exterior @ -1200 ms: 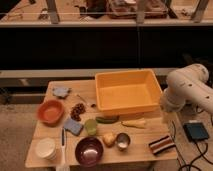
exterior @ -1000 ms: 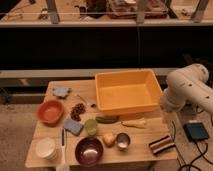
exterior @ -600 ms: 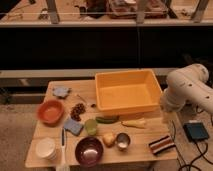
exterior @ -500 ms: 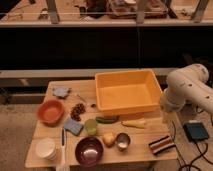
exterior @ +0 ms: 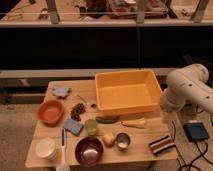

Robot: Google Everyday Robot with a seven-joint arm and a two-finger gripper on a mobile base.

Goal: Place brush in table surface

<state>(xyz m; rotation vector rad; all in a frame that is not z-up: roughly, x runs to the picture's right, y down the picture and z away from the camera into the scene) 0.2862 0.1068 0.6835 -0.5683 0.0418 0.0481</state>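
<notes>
We judge the reach to be the main risk: the brush [exterior: 63, 145] lies on the table [exterior: 142, 136] at its front left, squeezed between the cup [exterior: 45, 148] and the purple bowl [exterior: 89, 150], its pale end at the edge — a sloppy approach could tip the cup or nudge the brush off. The arm [exterior: 187, 90] is folded at the table's right side, well apart from the brush, with the gripper [exterior: 166, 116] hanging just beside the tub [exterior: 127, 105] — open or closed, we cannot tell.
</notes>
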